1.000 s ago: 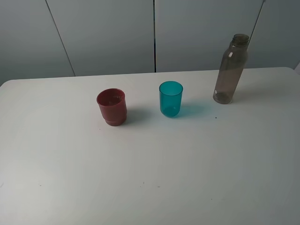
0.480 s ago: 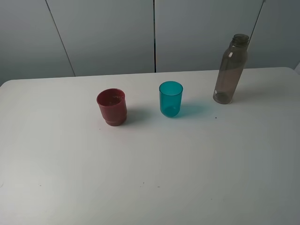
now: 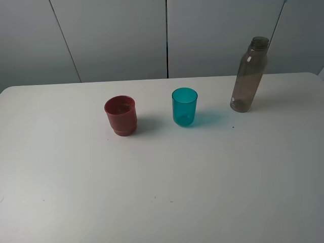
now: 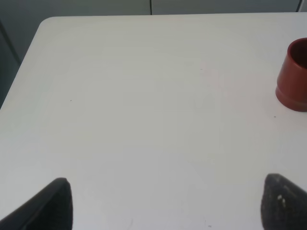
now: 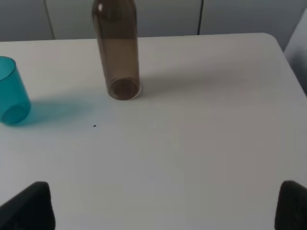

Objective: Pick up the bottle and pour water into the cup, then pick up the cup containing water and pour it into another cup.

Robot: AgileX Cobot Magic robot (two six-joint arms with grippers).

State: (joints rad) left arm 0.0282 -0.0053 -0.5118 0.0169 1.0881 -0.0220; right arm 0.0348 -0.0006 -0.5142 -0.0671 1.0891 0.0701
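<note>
The tall smoky grey-brown bottle (image 3: 248, 76) stands upright at the back right of the white table (image 3: 162, 192); it also shows in the right wrist view (image 5: 117, 48). The teal cup (image 3: 184, 107) stands in the middle, and shows in the right wrist view (image 5: 11, 97). The dark red cup (image 3: 121, 115) stands to its left and shows in the left wrist view (image 4: 294, 76). No arm shows in the high view. My left gripper (image 4: 165, 211) is open, far from the red cup. My right gripper (image 5: 165, 208) is open, well short of the bottle.
Grey wall panels (image 3: 167, 35) rise behind the table's far edge. The table's left edge (image 4: 19, 76) and right edge (image 5: 288, 57) show in the wrist views. A small dark speck (image 5: 94, 126) lies near the bottle.
</note>
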